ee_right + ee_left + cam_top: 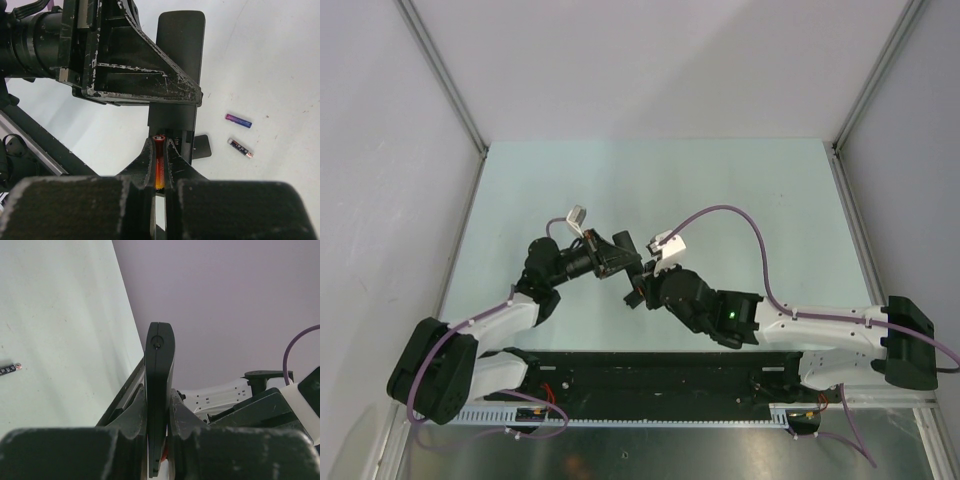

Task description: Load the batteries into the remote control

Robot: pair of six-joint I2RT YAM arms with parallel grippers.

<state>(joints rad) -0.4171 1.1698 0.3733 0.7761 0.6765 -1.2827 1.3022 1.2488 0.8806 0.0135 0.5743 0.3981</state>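
Left gripper (159,402) is clamping the remote control (160,355) by its flat faces, jaws closed tight on it, and is holding it off the desk (270,60) (it shows edge-on in the left wrist view). Right gripper (160,152) is pinching the red battery (159,172), its tip sitting at the remote's open compartment. The blue-purple battery (238,120) and the dark battery (240,148) are lying near each other on the desk. The detached cover piece (201,146) is lying between them and the remote.

My desk (650,180) is pale green (a few tiny specks on it). Grey walls (650,60) stand around it, with silver rails (445,80).
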